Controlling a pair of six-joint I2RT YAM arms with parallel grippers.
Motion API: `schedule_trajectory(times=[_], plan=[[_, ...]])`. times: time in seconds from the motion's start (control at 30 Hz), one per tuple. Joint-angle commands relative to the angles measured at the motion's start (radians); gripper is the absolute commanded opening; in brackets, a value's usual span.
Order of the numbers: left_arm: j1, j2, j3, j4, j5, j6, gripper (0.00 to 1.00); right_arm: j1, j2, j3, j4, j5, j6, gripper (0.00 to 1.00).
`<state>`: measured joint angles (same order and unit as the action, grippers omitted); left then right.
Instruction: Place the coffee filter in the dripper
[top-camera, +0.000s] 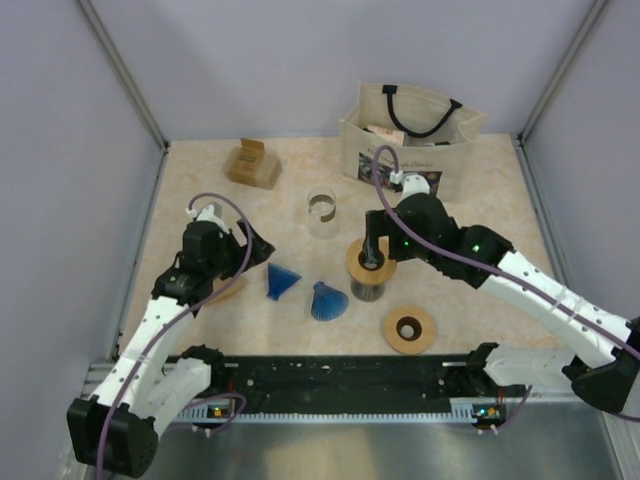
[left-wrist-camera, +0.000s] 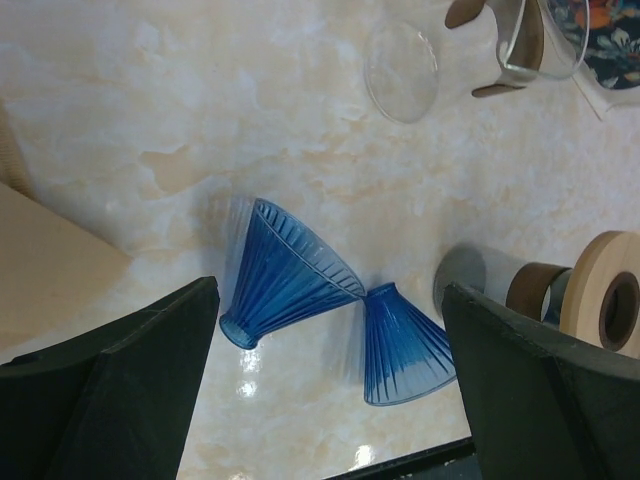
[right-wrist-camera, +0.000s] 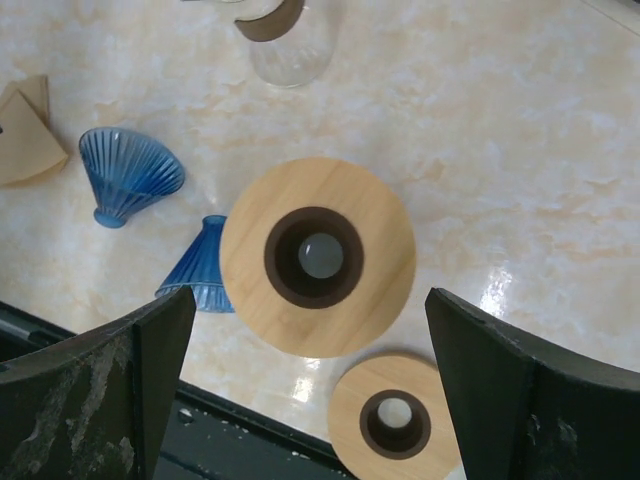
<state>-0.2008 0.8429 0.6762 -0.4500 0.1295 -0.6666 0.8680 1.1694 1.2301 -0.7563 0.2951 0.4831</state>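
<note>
Right, both of your tools are spread wide and carry nothing. The left gripper (left-wrist-camera: 328, 290) hangs over the blue dripper (left-wrist-camera: 285, 275) and the second dripper (left-wrist-camera: 400, 345), both on their sides mid-frame, and the right gripper (right-wrist-camera: 310, 295) hovers over the wooden stand (right-wrist-camera: 375, 215). The coffee filter (right-wrist-camera: 25, 135) lies flat on the table (right-wrist-camera: 520, 130) at the upper left edge of the right wrist view, apart from both drippers, and such thin paper may slide away or crumple under a hard pinch. A tipped dripper looks ready to roll if you nudge it, so the filter could go in crooked or miss the mouth.
</note>
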Motion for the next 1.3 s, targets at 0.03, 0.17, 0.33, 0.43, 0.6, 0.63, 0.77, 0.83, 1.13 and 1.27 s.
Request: schedule_trajectory(times=[0.03, 0.17, 0.33, 0.43, 0.6, 0.63, 0.77, 0.83, 1.13, 1.27], plan=[[-0.097, 0.036, 0.071, 0.053, -0.063, 0.001, 0.99, -0.092, -0.086, -0.095, 0.057, 0.036, 0.037, 0.99], [-0.170, 0.067, 0.097, 0.036, -0.097, 0.002, 0.99, -0.165, -0.125, -0.150, 0.069, 0.024, 0.038, 0.99], [-0.297, 0.084, 0.132, 0.002, -0.116, 0.031, 0.99, -0.227, -0.174, -0.198, 0.080, 0.050, 0.034, 0.99], [-0.396, 0.102, 0.117, -0.004, -0.097, 0.062, 0.99, -0.250, -0.192, -0.222, 0.094, 0.047, 0.009, 0.99], [-0.598, 0.145, 0.079, -0.036, -0.237, 0.099, 0.99, -0.251, -0.214, -0.248, 0.094, 0.056, -0.020, 0.99], [-0.638, 0.159, 0.077, -0.039, -0.257, 0.099, 0.99, -0.253, -0.221, -0.254, 0.094, 0.059, -0.021, 0.99], [-0.749, 0.234, 0.085, -0.033, -0.332, 0.111, 0.91, -0.254, -0.254, -0.274, 0.094, 0.073, -0.032, 0.99], [-0.776, 0.275, 0.083, -0.036, -0.353, 0.146, 0.90, -0.254, -0.263, -0.287, 0.095, 0.072, -0.040, 0.99], [-0.862, 0.426, 0.134, -0.026, -0.433, 0.202, 0.73, -0.256, -0.283, -0.308, 0.092, 0.045, -0.081, 0.99], [-0.865, 0.473, 0.149, -0.009, -0.456, 0.211, 0.66, -0.254, -0.297, -0.308, 0.094, 0.049, -0.087, 0.99]])
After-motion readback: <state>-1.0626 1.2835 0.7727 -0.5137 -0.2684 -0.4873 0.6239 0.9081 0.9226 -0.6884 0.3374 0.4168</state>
